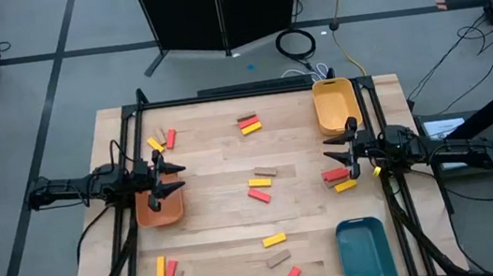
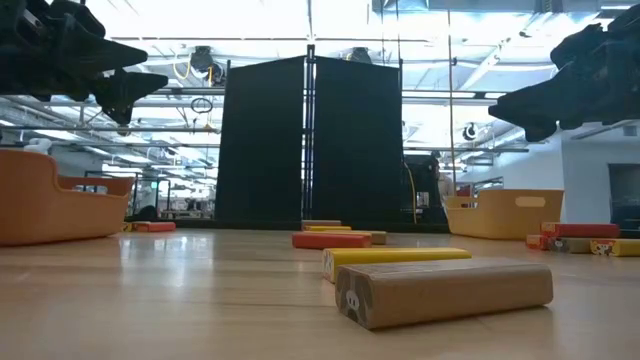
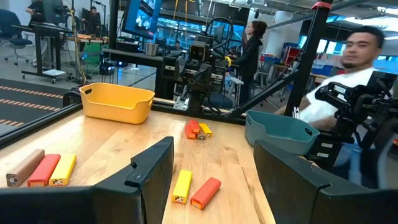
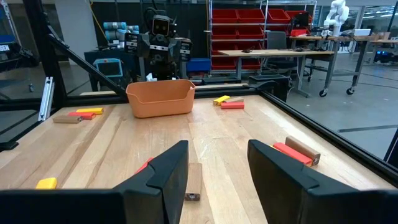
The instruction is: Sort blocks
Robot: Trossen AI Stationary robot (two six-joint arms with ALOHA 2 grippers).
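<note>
High view shows the blocks [image 1: 260, 188] scattered in small clusters across the table [image 1: 212, 161], none visibly in the orange tray [image 1: 160, 208], yellow tray [image 1: 334, 106] or teal tray [image 1: 366, 252] (sorting looks barely begun). Left gripper [image 1: 176, 178] hovers over the orange tray, released and empty. Right gripper [image 1: 332, 159] hangs well up near a red, brown and yellow cluster [image 1: 338, 178], fingers apart, holding nothing.

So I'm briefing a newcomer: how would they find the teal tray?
Look at the wooden table from above, then its near right corner by the right arm's side. The teal tray sits there; the other two trays are orange and yellow.
</note>
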